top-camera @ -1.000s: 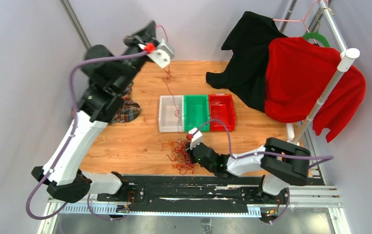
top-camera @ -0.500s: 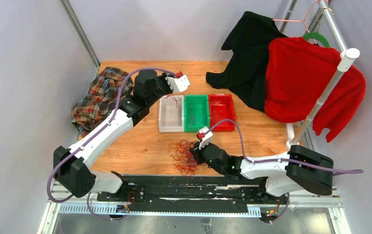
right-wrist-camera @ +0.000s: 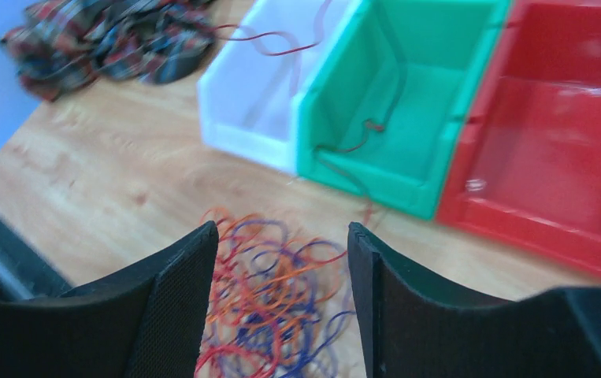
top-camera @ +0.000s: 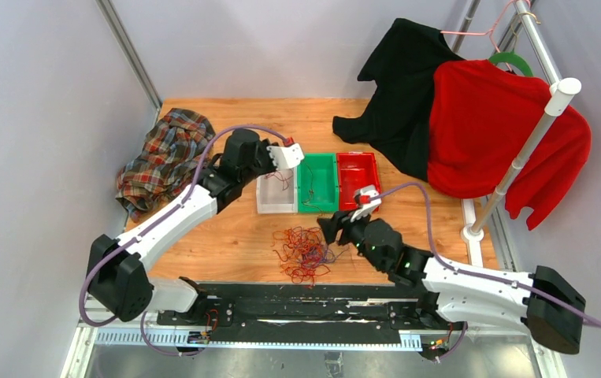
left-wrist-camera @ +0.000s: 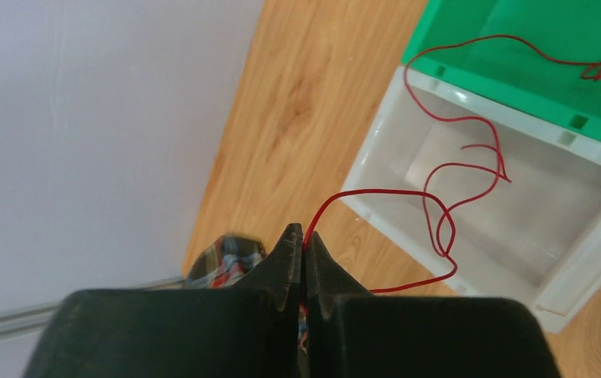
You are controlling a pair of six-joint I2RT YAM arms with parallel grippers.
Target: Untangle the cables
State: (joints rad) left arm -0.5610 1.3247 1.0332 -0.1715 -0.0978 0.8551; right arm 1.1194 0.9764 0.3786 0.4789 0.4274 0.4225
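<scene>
A tangle of red, orange and purple cables (top-camera: pixel 303 253) lies on the wooden table in front of the bins. In the right wrist view the same tangle (right-wrist-camera: pixel 273 291) is just below my right gripper (right-wrist-camera: pixel 281 236), whose fingers stand open with nothing held. In the top view the right gripper (top-camera: pixel 335 229) hovers at the tangle's right side. My left gripper (top-camera: pixel 287 154) hangs over the white bin (top-camera: pixel 276 206). Its tips (left-wrist-camera: pixel 305 236) are shut on a red cable (left-wrist-camera: pixel 376 191), which loops down into the white bin (left-wrist-camera: pixel 541 213) and over into the green bin (left-wrist-camera: pixel 510 98).
White, green (top-camera: pixel 317 169) and red (top-camera: pixel 358 177) bins sit side by side mid-table. A plaid cloth (top-camera: pixel 163 157) lies at the left. Black (top-camera: pixel 399 87) and red (top-camera: pixel 494 126) garments hang on a rack (top-camera: pixel 517 157) at the right.
The left arm has come down from high at the back, bringing the red cable to the white bin. The right gripper has opened and drawn back rightward from the tangle.
</scene>
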